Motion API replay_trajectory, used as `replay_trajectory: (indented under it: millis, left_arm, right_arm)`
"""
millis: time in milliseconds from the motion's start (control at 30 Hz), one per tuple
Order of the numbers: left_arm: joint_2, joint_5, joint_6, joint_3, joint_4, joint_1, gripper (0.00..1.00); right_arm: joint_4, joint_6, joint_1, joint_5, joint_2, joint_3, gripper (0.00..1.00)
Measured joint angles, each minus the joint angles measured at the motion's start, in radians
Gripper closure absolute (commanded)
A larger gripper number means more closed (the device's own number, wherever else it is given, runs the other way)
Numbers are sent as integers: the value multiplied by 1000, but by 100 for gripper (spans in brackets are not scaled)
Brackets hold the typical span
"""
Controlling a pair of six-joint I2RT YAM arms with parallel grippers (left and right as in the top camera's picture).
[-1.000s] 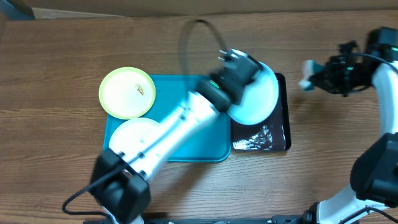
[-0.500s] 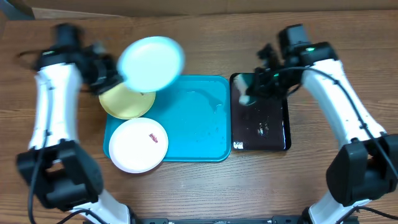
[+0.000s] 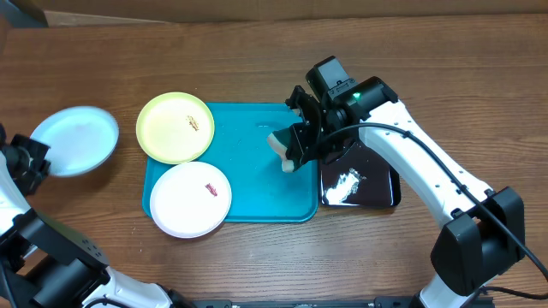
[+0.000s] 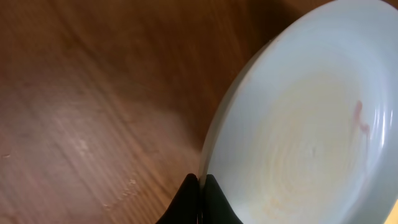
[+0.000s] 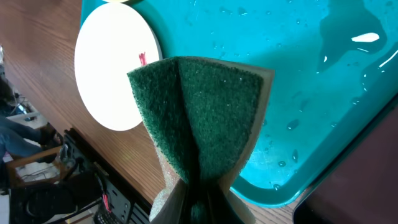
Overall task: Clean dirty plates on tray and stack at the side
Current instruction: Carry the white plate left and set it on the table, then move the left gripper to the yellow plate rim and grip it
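Left gripper (image 4: 200, 190) pinching cyan plate (image 3: 77, 139) rim, left of tray (image 3: 265, 201); right gripper (image 5: 198, 199) pinching sponge (image 5: 199, 112). Plate likely light, stiff, slick: rim hold.

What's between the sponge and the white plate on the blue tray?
Only bare tray, seen overhead. The right claw holds the sponge over the tray's right side; the white plate lies at its left.

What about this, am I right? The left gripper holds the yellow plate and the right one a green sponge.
No. The overhead view shows the left gripper holding the pale cyan plate, not the yellow-green plate. The right gripper holds the green sponge.
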Motion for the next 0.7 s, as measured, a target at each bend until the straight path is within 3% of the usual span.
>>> replay_trajectory:
  millis: [267,533,567,600,633,667,700]
  left_arm:
    - [0,-108,-37,-170,175,16,96]
    - [0,-62,-28,-376,426,16,93]
    - [0,-47,-27,-393,446,16,85]
    - [0,-37,-26,-402,454,16,70]
    - [0,-27,-21,-410,457,16,41]
    - [0,-18,-13,-413,459,16,25]
    - [0,-10,-13,-414,459,16,18]
  right_arm:
    - [-5,0,0,42,0,0,95]
    - [-10,0,0,76,0,0,93]
    - [-10,0,0,77,0,0,92]
    - [-9,0,0,79,0,0,92]
    - [-10,0,0,79,0,0,92]
    - [-11,0,0,82,0,0,92]
    - [-10,0,0,83,0,0,92]
